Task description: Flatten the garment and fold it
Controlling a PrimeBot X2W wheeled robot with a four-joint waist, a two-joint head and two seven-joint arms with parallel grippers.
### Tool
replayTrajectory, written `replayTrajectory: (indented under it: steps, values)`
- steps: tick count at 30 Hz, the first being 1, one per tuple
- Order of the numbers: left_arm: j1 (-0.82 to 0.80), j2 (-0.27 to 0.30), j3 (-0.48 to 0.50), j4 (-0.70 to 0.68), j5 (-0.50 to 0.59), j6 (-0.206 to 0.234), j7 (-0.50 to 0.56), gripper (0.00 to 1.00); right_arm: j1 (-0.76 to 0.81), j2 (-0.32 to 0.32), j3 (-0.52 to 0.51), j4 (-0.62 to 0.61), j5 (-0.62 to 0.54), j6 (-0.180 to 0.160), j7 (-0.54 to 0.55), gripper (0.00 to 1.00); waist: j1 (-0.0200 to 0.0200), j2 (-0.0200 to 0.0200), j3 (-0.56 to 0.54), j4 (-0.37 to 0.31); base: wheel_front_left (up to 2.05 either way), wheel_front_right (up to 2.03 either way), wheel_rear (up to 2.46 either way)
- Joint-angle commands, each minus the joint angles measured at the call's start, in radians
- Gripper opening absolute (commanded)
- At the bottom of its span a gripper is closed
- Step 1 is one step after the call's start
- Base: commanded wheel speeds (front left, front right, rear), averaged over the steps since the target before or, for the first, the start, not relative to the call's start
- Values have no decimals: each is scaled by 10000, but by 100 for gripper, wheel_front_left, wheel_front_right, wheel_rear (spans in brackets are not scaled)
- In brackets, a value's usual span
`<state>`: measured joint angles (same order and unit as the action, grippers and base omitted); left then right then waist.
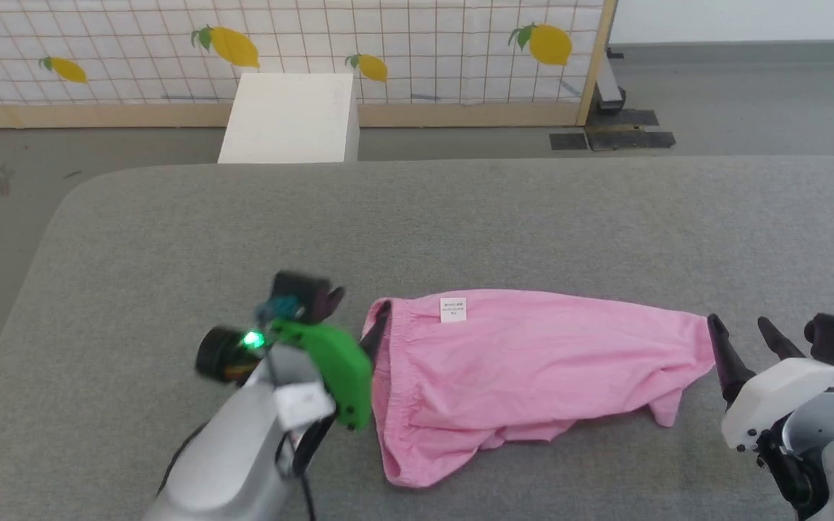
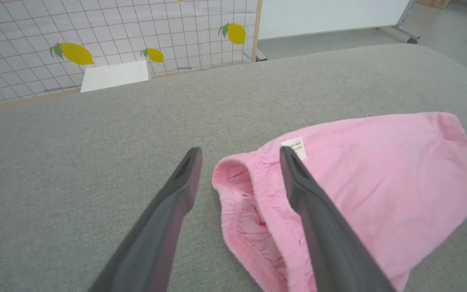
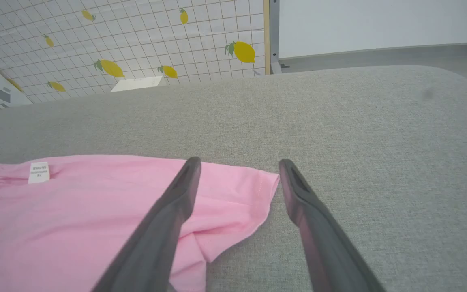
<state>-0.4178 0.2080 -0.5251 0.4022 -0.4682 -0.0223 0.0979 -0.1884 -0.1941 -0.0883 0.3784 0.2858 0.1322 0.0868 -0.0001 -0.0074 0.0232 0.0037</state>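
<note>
The pink garment (image 1: 525, 369) lies spread on the grey cushioned surface, its gathered waistband (image 1: 386, 362) at the left and a leg hem (image 1: 699, 340) at the right. A small white label (image 1: 452, 310) sits near the waistband's far end. My left gripper (image 2: 239, 156) is open, its fingers straddling the waistband's far corner (image 2: 233, 168). In the head view one dark finger (image 1: 377, 329) of it lies against that waistband. My right gripper (image 3: 237, 164) stands open over the leg hem (image 3: 264, 190); in the head view its fingertips (image 1: 717, 329) sit just right of the cloth.
The grey cushioned surface (image 1: 460, 224) stretches wide behind and to both sides of the garment. Beyond its far edge stand a white box (image 1: 290, 116) and a lemon-print grid screen (image 1: 279, 43) with a wooden frame.
</note>
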Motion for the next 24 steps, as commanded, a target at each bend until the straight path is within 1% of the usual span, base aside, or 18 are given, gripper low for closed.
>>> replayTrajectory:
  steps: [1, 6, 12, 19, 23, 24]
  values:
    - [-480, -135, -112, 309, -57, -187, 175, 100, 145, 86, -39, -214, -119, -15, 112, 100, 1, 74, 160, -104, 0, 0, 0]
    - [-1658, -476, -596, 1680, -61, -594, 1164, 100, 221, 260, -124, -831, -257, -15, 544, 100, 1, 74, 597, -308, 0, 0, 0]
    - [-2767, -465, -988, 3353, -105, -870, 2321, 100, 131, 417, -103, -1343, -315, -15, 920, 100, 1, 74, 1126, -568, 0, 0, 0]
    - [-3524, -655, -1222, 4731, -385, -1010, 2915, 100, -44, 517, -59, -1605, -270, -15, 1143, 100, 1, 74, 1696, -794, 0, 0, 0]
    - [-3819, -821, -1473, 5433, -650, -1061, 3459, 100, -201, 543, 17, -1636, -246, -15, 1228, 100, 1, 74, 2013, -924, 0, 0, 0]
    - [-3866, -858, -1559, 5548, -706, -1068, 3510, 81, -235, 539, 29, -1625, -235, -15, 1263, 100, 1, 74, 2076, -951, 0, 0, 0]
